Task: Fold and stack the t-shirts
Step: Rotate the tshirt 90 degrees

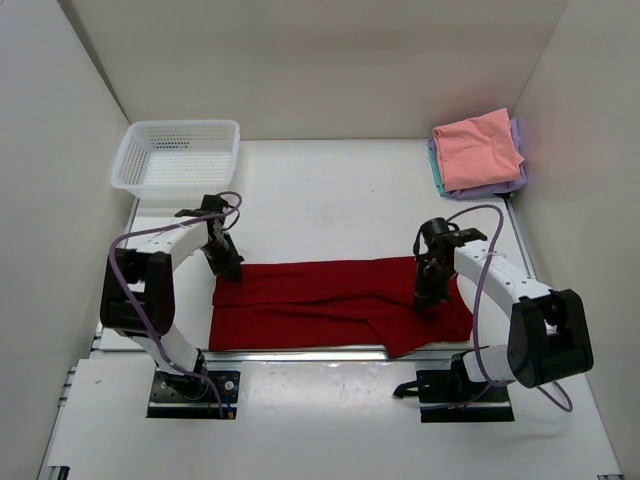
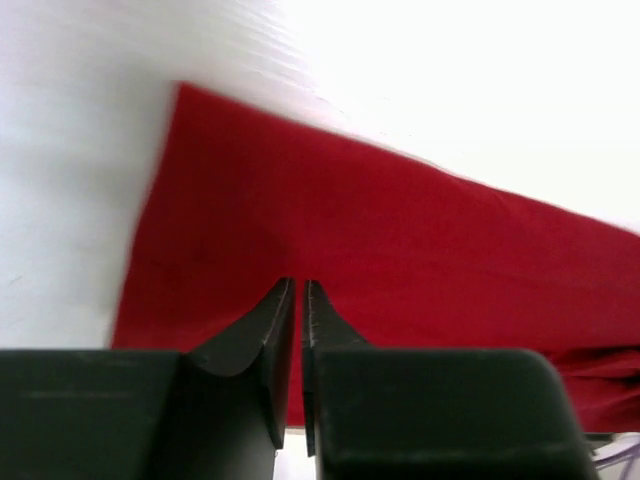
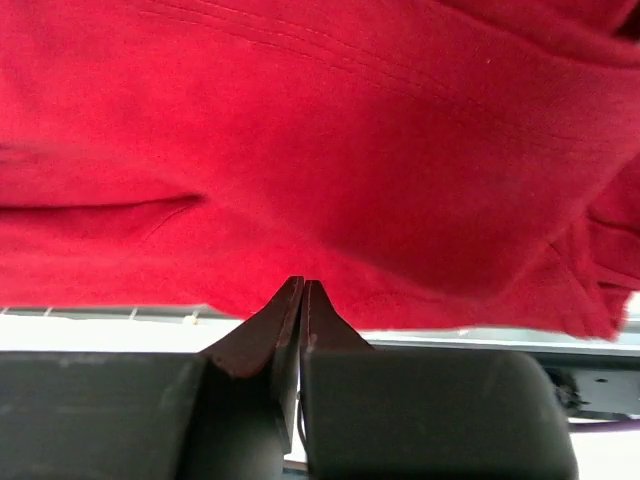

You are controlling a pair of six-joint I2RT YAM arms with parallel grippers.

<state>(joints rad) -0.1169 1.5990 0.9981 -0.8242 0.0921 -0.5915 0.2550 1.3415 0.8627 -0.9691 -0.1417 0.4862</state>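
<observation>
The dark red t-shirt (image 1: 330,300) lies flat as a long band across the near part of the table. My left gripper (image 1: 228,268) hangs over its far left corner. In the left wrist view the shirt (image 2: 400,250) lies under that gripper (image 2: 300,283), whose jaws stand a thin slit apart with nothing between them. My right gripper (image 1: 428,298) is down on the shirt's right part. In the right wrist view it (image 3: 303,282) is shut, tips at the edge of the red cloth (image 3: 350,130), with no cloth seen pinched. Folded t-shirts are stacked at the back right: salmon pink (image 1: 478,150) on lavender (image 1: 515,182) and teal (image 1: 435,172).
A white mesh basket (image 1: 175,155) stands at the back left, just beyond the left arm. White walls close in the table on three sides. The table's front rail (image 1: 300,352) runs right beside the shirt's near edge.
</observation>
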